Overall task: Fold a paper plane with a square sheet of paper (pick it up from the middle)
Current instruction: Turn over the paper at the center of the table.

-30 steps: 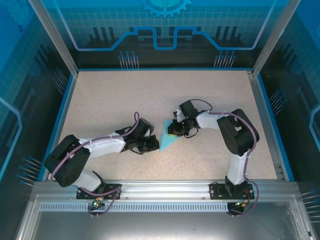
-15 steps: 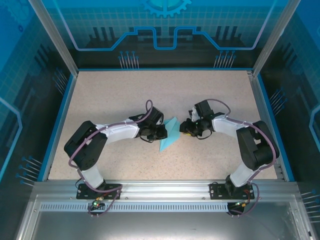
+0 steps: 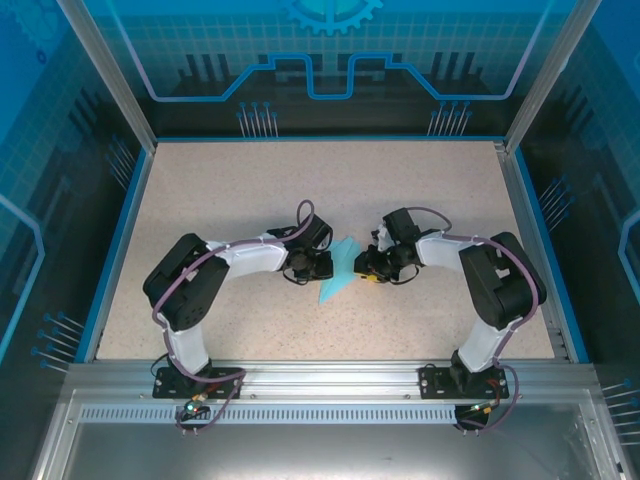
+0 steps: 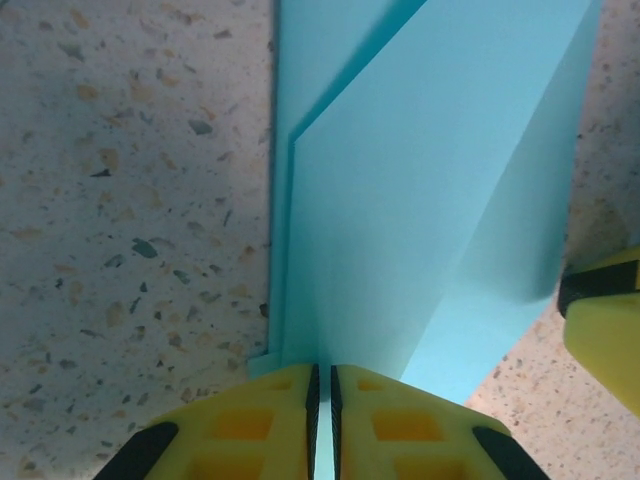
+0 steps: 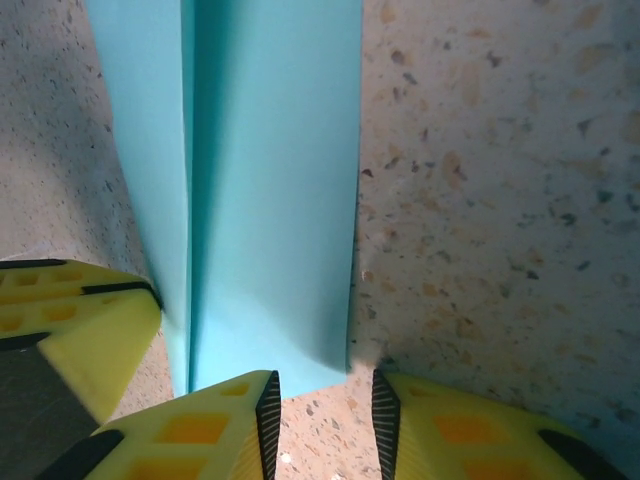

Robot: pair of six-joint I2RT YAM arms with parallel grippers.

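The square sheet of paper (image 3: 338,272) is turquoise and folded into a slim pointed dart, the paper plane, lying at the table's middle. My left gripper (image 3: 322,266) meets it from the left. In the left wrist view the left gripper (image 4: 322,372) is shut on the paper (image 4: 430,180), with a thin layer pinched between its pads. My right gripper (image 3: 362,268) sits at the paper's right side. In the right wrist view the right gripper (image 5: 322,392) is open over bare table, and the paper (image 5: 260,180) ends just ahead of its left finger.
The speckled table (image 3: 250,190) has a raised blue rim (image 3: 124,240) on its sides and metal posts at the back corners. Open surface surrounds the paper. Each wrist view catches the other gripper's yellow finger (image 4: 605,330), (image 5: 70,320) close by.
The right gripper opened and let go of the paper, drew back right, then edged in again. The left gripper slid right and up along the paper, which shifted slightly with it.
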